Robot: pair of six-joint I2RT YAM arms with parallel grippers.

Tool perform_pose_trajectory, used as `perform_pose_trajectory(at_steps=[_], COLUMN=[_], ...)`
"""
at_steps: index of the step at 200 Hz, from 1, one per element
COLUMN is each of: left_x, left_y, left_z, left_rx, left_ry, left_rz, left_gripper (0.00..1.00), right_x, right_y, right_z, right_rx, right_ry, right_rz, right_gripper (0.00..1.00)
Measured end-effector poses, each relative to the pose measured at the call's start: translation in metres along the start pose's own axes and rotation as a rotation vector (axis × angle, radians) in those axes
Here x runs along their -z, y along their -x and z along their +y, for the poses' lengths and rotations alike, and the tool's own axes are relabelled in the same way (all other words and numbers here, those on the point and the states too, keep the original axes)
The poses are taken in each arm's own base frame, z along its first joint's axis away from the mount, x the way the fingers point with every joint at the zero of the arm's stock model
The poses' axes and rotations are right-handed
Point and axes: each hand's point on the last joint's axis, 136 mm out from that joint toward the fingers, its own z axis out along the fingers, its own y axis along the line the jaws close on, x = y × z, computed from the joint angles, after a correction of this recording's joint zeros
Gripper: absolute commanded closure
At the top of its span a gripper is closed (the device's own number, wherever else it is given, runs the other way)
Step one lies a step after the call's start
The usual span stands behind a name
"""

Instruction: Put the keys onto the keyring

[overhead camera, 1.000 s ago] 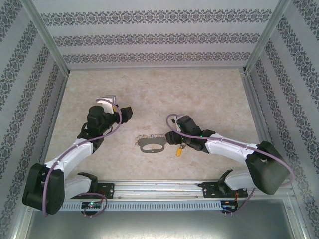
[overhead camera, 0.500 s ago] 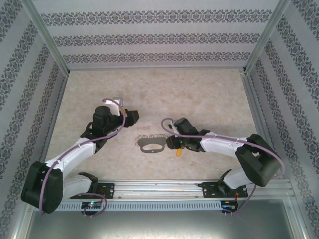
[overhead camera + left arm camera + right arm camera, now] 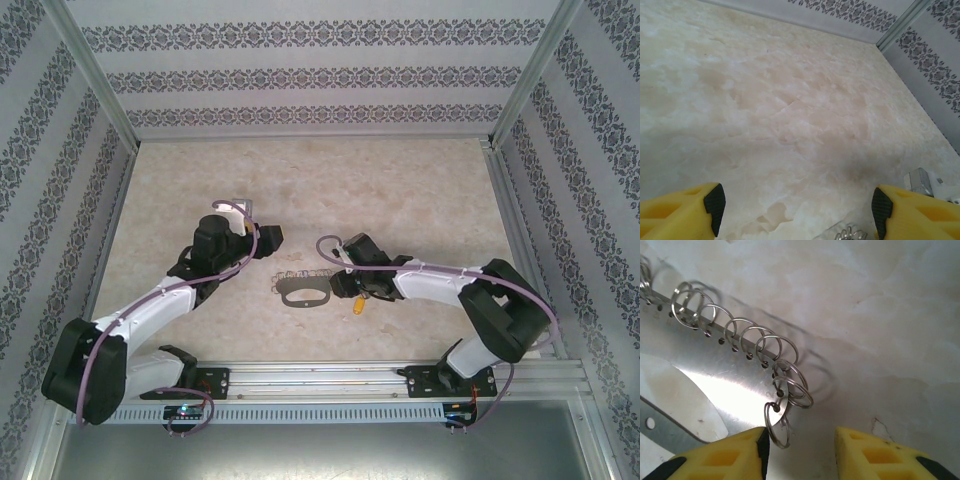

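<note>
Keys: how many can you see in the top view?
1. The key lies just right of the keyring, close beside the right arm; more could be hidden under that arm.

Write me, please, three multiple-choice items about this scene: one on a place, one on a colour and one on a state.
1. Where does the key lie?
A. On the table, beside the keyring on the right arm's side.
B. Hung on the keyring.
C. In the far left corner.
2. What colour is the key's head?
A. Blue.
B. Yellow-orange.
C. Green.
3. How is the left gripper?
A. Shut on the key.
B. Shut on the keyring.
C. Open, holding nothing.
Answers: 1 A, the top view shows it loose beside the loop; 2 B, seen from above; 3 C, its wrist view shows the fingers wide apart with nothing between them.
</note>
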Motion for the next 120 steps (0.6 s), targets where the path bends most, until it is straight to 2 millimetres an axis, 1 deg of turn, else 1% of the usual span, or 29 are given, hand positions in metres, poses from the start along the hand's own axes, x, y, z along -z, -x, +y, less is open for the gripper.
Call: perform_pose_trajectory(at_steps=[12,34,77,94,105,120], left_x=[-0.0017,-0.0033,-0.0043,-0.0046,-0.0046,-0.0046], left_y=[-0.0025,-0.0048,-0.0048,-0.0050,-0.0048,-0.0048], left_z=[0.0015,0.0022,0.0042,0.0044,0.0043,0.0043], left_rx=[0.001,0.001,-0.007,-0.007,-0.007,-0.008], left_ry=[0.004,0.009,0.020,0.020,0.020,0.020], left_rz=[0.008,0.014,0.012,0.013,0.012,0.012], left_gripper=[0.22,0.22,0.21,0.21,0.21,0.21], right_x=[-0.0033,-0.0042,-0.0061,-0.0062,-0.0062,-0.0062], right_y=[-0.0016,0.0030,0.0032,0.0027,0.0021,0.0017], right_z=[-0.0008,0.0013,0.0050,0.0056,0.0055,0.0052], right_rx=[0.004,0.008,0.014,0.014,0.011,0.015], right_ry=[-0.002,0.004,0.017,0.021,0.020,0.019], right_rz=[0.011,0.006,0.013,0.015,0.018,0.019], right_gripper=[0.63,0.69,0.78,0.76,0.69,0.69])
